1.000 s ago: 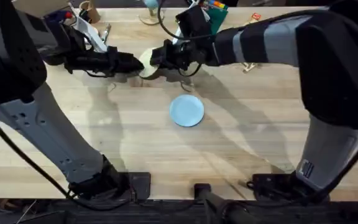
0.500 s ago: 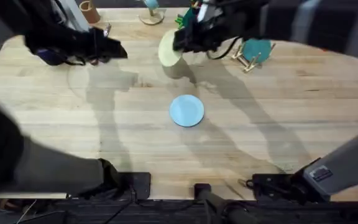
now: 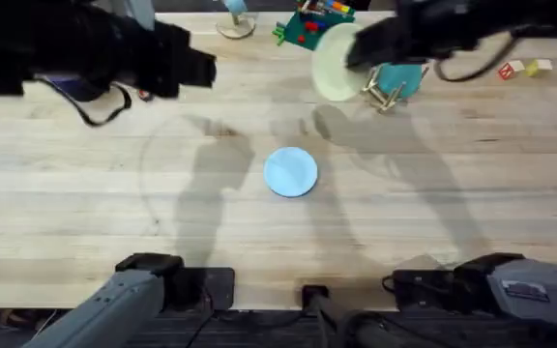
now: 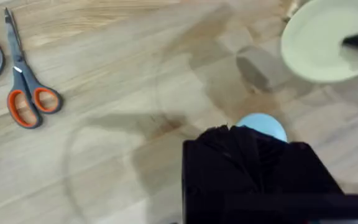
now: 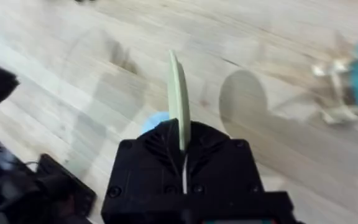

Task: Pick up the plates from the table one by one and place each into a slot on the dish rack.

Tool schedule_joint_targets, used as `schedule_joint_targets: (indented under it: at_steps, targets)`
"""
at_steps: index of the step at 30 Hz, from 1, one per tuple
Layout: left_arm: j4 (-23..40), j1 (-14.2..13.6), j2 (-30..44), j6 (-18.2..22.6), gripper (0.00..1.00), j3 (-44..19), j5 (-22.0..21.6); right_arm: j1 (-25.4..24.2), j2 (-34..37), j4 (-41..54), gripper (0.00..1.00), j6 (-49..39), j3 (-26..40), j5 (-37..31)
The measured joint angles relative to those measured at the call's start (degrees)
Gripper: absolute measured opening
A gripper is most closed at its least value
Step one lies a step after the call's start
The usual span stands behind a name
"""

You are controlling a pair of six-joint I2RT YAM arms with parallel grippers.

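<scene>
Plates were in three places, with a teal one in the dish rack. The pale yellow plate (image 3: 335, 62) was held on edge above the table (image 3: 114, 213), clamped by its rim between the closed fingers of the right gripper (image 3: 354, 50), just beside the dish rack (image 3: 383, 94) at the table's far side. The light blue plate (image 3: 290, 172) lay flat near the table's middle. The left gripper (image 3: 206, 68) hovered over the far left area, well apart from the plates; its fingers were closed. Scissors (image 4: 25, 98) lay on the wood.
</scene>
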State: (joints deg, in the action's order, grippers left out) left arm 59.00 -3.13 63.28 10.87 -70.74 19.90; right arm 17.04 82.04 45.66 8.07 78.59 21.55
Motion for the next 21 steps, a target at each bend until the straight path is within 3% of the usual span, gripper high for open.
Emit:
schedule_joint_targets:
  at_steps: [8, 15, 17, 21]
  targets:
    - [8.3, -13.3, -6.9, -7.6, 0.041, 0.0, -10.5, -4.1, -8.5, 12.2, 0.031, -8.1, 0.1, -7.3]
    - [11.1, -19.8, -8.0, -11.3, 0.047, 0.0, -14.6, -4.3, -9.3, 21.0, 0.031, -14.6, 3.7, -13.5]
    - [11.1, -20.3, -7.9, -11.6, 0.186, 0.0, -15.0, -4.3, -9.3, 20.9, 0.031, -16.3, 4.7, -14.3]
    - [11.1, -20.3, -7.7, -12.0, 0.795, 0.0, -15.8, -4.3, -9.3, 20.7, 0.032, -18.8, 5.4, -15.1]
